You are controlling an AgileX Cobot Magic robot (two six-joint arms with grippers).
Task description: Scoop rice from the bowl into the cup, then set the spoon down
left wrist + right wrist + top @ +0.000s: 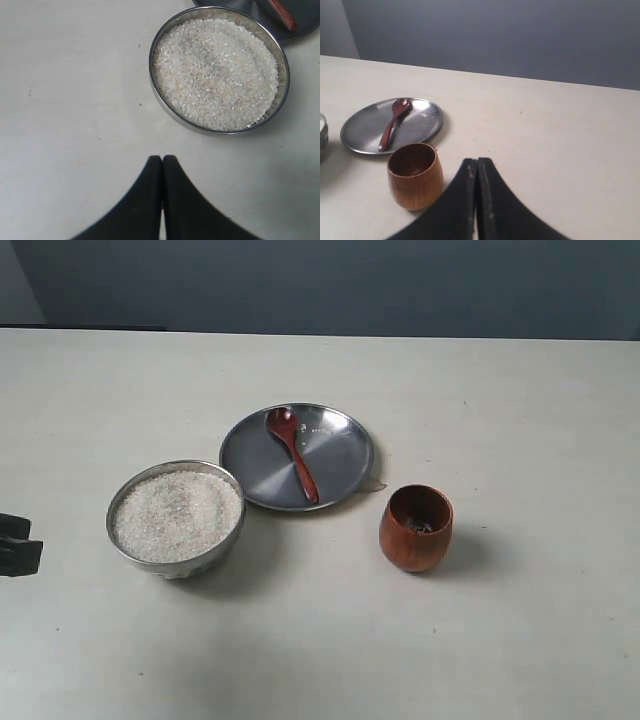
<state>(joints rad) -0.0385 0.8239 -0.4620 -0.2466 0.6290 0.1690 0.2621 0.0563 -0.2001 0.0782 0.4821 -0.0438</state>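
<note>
Spoon [291, 452] on plate [340, 458], bowl [180, 565] full of rice [176, 515], cup [415, 540] nearby, left and right jaws clenched empty

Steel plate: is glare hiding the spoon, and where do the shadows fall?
Exterior view: the steel plate shows only small bright specks beside the spoon, which reads clearly; a soft shadow lies right of the cup. Right wrist view: mild sheen on the steel plate, spoon clear.

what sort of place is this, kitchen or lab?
Probably a lab tabletop, not a kitchen: bare pale table, plain grey wall, and a bowl of rice, a plate holding a spoon, and a cup.
</note>
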